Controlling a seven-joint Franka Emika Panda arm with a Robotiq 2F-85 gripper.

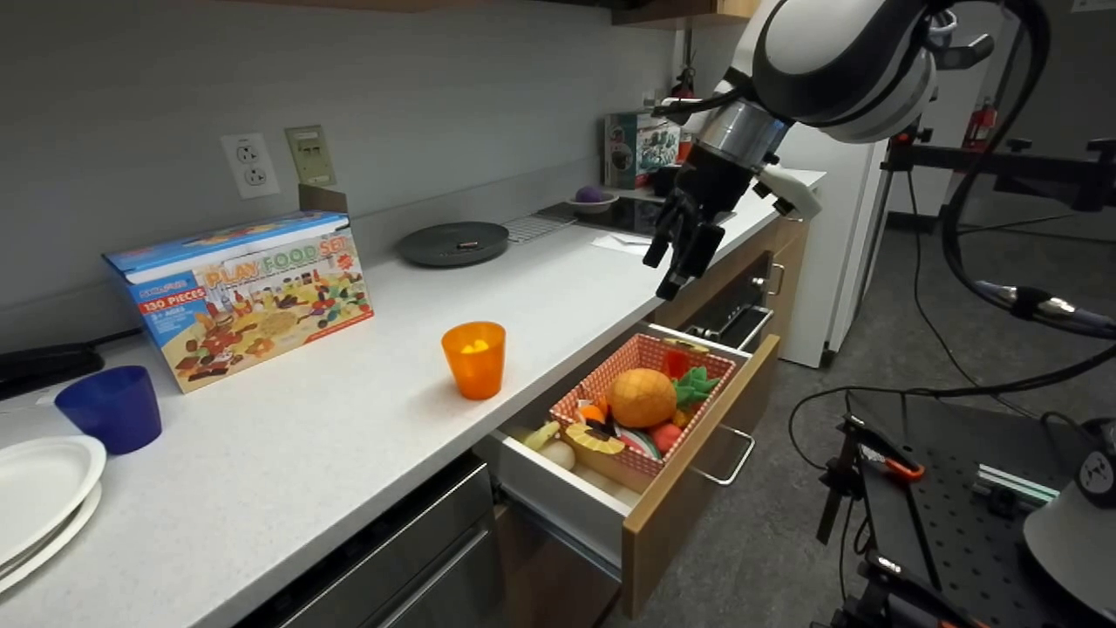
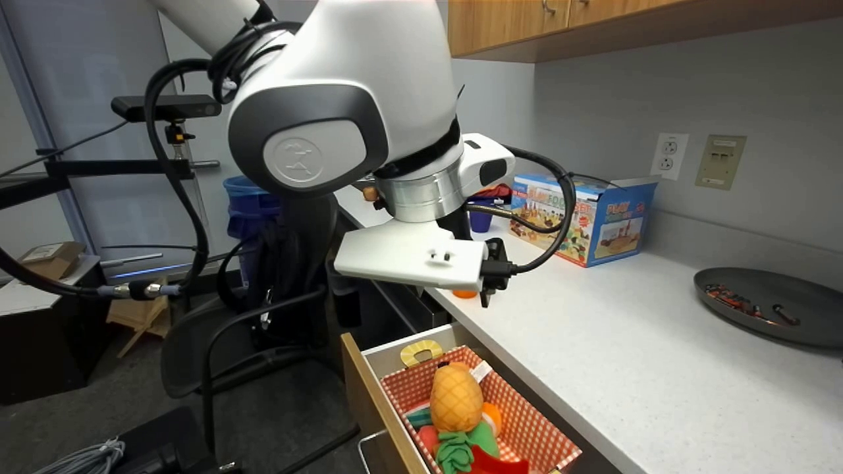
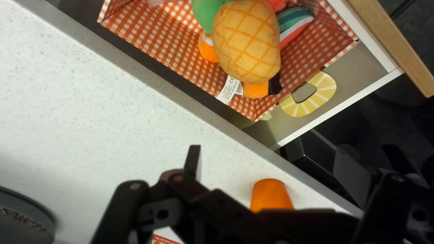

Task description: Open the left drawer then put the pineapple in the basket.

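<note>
The left drawer point(image 1: 680, 501) stands pulled open, with its wood front and bar handle facing out; it also shows in an exterior view point(image 2: 379, 401) and the wrist view point(image 3: 390, 44). Inside is a red-and-white checked basket point(image 3: 159, 37), also in both exterior views point(image 1: 602, 371) point(image 2: 527, 421). The plush pineapple point(image 3: 249, 40) lies on its side in the basket on other toy food, green leaves at one end; both exterior views show it point(image 1: 642, 398) point(image 2: 456, 398). My gripper point(image 1: 664, 272) is above the counter edge, apart from the pineapple. Its fingers are spread and empty in the wrist view point(image 3: 273, 166).
An orange cup point(image 1: 475, 371) stands on the counter near the edge; a finger linkage partly covers it in the wrist view point(image 3: 271, 195). A play food box point(image 1: 253, 296), a blue cup point(image 1: 112, 410), plates point(image 1: 44, 488) and a dark pan point(image 1: 453, 244) are on the counter.
</note>
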